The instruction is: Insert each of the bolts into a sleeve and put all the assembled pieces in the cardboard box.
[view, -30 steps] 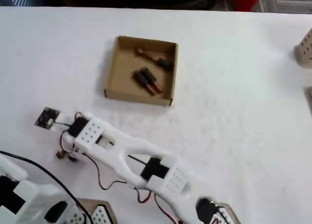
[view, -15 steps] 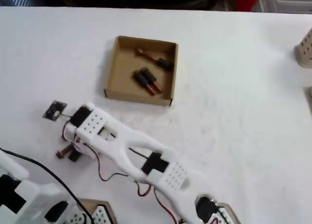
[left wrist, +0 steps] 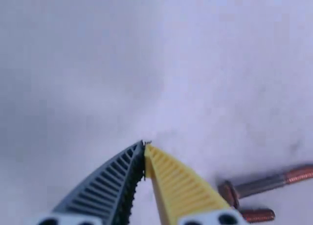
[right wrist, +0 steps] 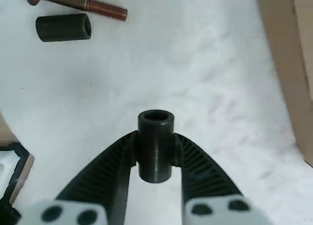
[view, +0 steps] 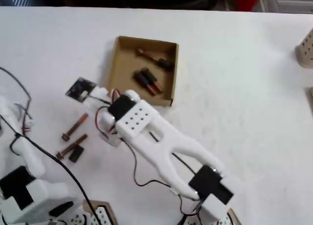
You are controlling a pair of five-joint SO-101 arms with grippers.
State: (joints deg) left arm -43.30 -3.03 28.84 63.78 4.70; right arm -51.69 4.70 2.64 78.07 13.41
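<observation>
My right gripper [right wrist: 155,135] is shut on a black sleeve [right wrist: 155,146], held upright above the white table. The right arm [view: 146,132] lies slantwise, its wrist just off the near left corner of the cardboard box [view: 111,68]; the box edge [right wrist: 288,63] also shows in the right wrist view. Three assembled pieces [view: 148,80] lie in the box. Two copper bolts [view: 74,126] [view: 71,147] and a loose black sleeve [view: 76,155] lie on the table left of the right arm. My left gripper [left wrist: 145,146] is shut and empty, close to one bolt [left wrist: 266,182].
The left arm's base [view: 24,191] and its black cable [view: 44,159] fill the near left corner. A brown cardboard piece [view: 100,213] sits at the near edge. A pale perforated object [view: 305,49] stands at the far right. The table's middle and right are open.
The right arm has swung away from the near left toward the box, carrying a sleeve. Both bolts and the loose sleeve now lie uncovered. The left arm has shifted at the left edge.
</observation>
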